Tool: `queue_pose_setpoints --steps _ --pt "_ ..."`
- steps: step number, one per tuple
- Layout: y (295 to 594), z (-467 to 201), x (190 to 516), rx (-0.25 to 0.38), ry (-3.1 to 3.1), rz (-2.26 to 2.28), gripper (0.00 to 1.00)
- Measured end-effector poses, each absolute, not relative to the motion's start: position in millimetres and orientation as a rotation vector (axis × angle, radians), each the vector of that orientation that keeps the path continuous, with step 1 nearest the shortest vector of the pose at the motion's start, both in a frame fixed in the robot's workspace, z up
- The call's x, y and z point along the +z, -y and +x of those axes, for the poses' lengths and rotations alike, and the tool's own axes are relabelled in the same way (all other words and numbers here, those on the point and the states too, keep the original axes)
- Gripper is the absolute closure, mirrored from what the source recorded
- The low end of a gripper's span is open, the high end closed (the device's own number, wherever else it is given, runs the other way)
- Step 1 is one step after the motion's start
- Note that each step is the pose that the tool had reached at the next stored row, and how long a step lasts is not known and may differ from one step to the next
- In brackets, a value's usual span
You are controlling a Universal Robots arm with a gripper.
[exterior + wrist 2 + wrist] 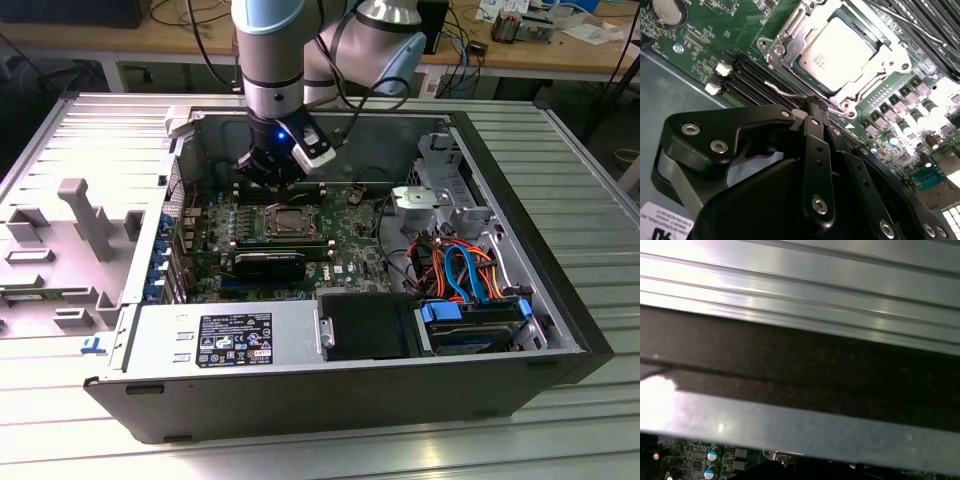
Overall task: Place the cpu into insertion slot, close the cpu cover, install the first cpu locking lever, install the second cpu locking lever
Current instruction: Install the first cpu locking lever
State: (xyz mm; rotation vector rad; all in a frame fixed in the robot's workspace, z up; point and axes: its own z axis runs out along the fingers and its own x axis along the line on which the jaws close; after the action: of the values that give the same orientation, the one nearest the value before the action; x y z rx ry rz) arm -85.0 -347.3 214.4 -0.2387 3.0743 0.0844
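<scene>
Gripper (816,106) low over the motherboard, fingers pressed together, holding nothing.
Cpu (840,51) sits in the insertion slot (812,79) with the cpu cover (892,57) down around it; in the exterior view the gripper (272,178) hangs at 12 o'clock of the cpu (287,222), inside the open computer case (560,300).

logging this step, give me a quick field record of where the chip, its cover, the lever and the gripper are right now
chip: cpu lies flat in the insertion slot, silver top up
cover: cpu cover down around the chip, framing it
lever: thin wire lever beside the socket, near the fingertips
gripper: gripper fingers together, just beside the socket edge
setting: open computer case on a metal table
</scene>
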Motion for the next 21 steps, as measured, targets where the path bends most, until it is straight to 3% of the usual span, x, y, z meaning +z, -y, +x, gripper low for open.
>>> queue_pose_setpoints --steps 21 --pt "349.7 -65.4 203.5 0.084 -3.075 -0.239 0.89"
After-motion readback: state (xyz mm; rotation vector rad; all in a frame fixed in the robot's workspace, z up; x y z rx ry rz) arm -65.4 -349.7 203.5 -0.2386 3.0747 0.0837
